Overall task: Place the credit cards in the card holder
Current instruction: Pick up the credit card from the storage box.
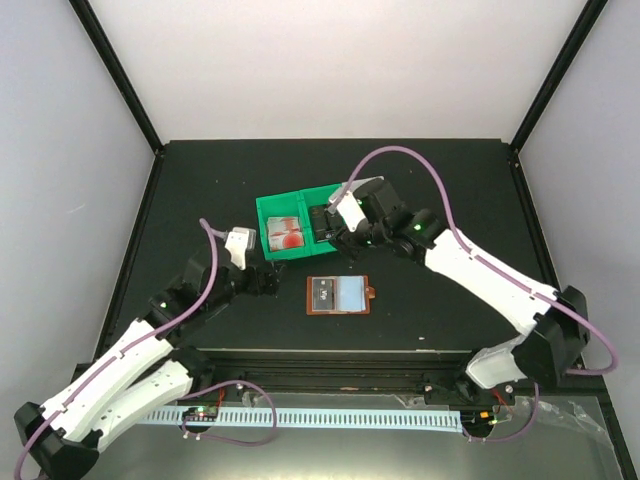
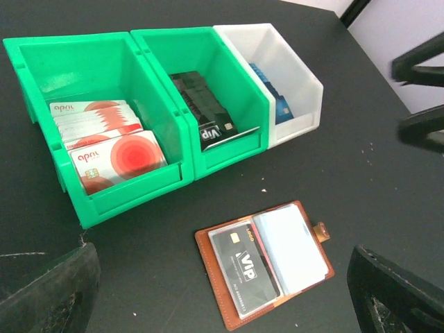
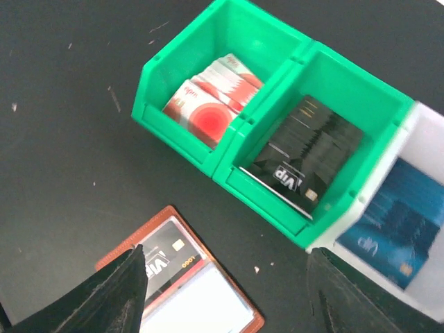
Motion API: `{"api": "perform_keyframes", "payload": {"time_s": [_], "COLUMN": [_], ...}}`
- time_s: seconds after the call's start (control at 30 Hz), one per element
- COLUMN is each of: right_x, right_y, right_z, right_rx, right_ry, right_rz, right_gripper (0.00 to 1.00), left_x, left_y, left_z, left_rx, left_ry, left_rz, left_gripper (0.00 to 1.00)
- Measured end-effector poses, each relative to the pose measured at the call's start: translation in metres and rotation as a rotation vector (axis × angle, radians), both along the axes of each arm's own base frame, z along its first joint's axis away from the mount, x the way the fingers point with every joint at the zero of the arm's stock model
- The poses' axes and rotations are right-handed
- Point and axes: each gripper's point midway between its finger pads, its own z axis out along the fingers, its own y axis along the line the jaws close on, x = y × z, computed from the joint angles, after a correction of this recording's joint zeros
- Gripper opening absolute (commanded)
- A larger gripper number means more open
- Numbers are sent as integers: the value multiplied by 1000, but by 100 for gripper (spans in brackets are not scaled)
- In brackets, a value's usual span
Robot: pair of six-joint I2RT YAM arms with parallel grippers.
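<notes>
Our left claw (image 2: 222, 298) and right claw (image 3: 225, 295) are hanging open, empty. The credit cards (image 2: 118, 156) are lying in the bins (image 2: 69, 45) near the open card holder (image 2: 291, 250). We are guessing light, stiff, slippery, so pinch an edge.

I count green bins (image 2: 132, 193): 2 | white bin (image 2: 300, 128): 1 | card holder (image 2: 219, 277): 1 | black card (image 2: 243, 267) in it: 1 | card stacks (image 2: 104, 139) in bins: 3, cards uncountable

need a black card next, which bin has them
The middle bin, green, holds the black cards; the other green bin has red-and-white cards, the white bin blue cards.
</notes>
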Motion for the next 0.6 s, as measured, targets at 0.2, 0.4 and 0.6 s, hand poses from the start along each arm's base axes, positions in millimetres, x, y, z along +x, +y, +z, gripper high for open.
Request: {"api": "perform_keyframes", "payload": {"time_s": [0.2,0.4,0.6], "right_x": [12,53,66], "right_y": [25,37,28], "right_z": [-15,-26,-68], "right_rx": [-77,-136,-235], "right_ry": [-17,-26,55], "right_rz": [194,271,331], "right_gripper": [59,57,56], "left_x": [-7,-8,-5], "left_y": [-5,-3,1], "left_z": [12,11,8], "left_rx": [-6,-9,-16], "left_ry": [-8,1,21], "left_rz": [-66,-84,-73], "left_gripper": [99,99,99]}}
